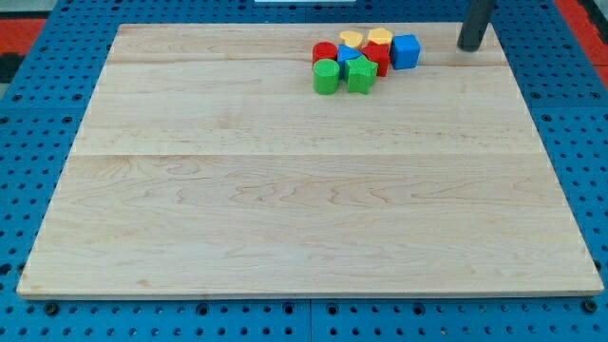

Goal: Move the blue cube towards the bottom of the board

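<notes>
Camera view, bright blue cube (406, 50), upright, cluster's right edge

Pale wooden board (304, 190) fills most of view, made of planks with seams running left to right. Blue perforated table (38, 114) surrounds it on all sides. Red surface (28, 24) shows at both top corners. Light even, soft.

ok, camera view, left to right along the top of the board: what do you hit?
green cylinder → green star → blue cube → my tip, clear of the blocks at the view's right. The red and yellow blocks and a second blue one overlap in the cluster, so I left them out.
</notes>
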